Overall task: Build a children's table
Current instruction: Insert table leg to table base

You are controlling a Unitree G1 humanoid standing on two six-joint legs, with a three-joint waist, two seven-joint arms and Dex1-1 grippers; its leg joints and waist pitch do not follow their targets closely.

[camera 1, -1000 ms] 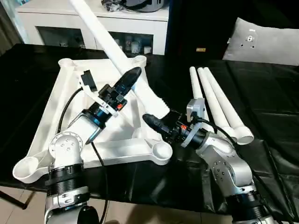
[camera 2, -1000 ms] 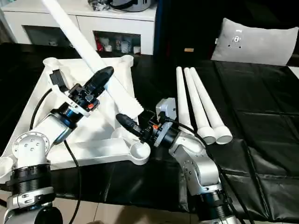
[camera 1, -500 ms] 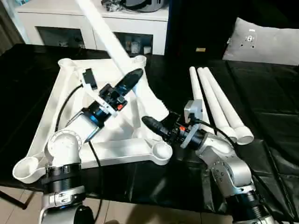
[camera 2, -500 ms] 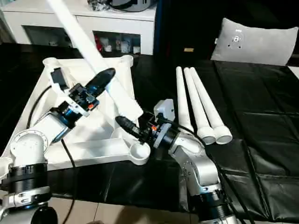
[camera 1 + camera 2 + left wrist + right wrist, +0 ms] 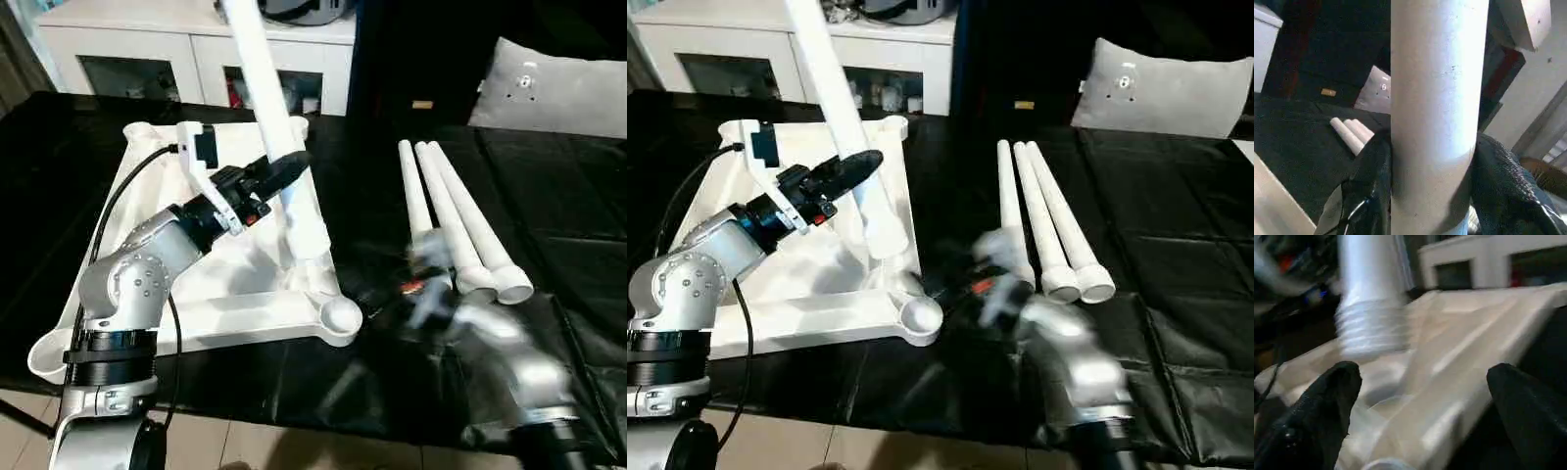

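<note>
A black cloth [image 5: 549, 196] covers the desk; a white cabinet [image 5: 127, 49] stands at the far left, a grey pillow [image 5: 549, 93] far right.

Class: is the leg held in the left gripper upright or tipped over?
Near upright, leaning slightly. The leg is held steeply above the tabletop, clamped by the left gripper.
</note>
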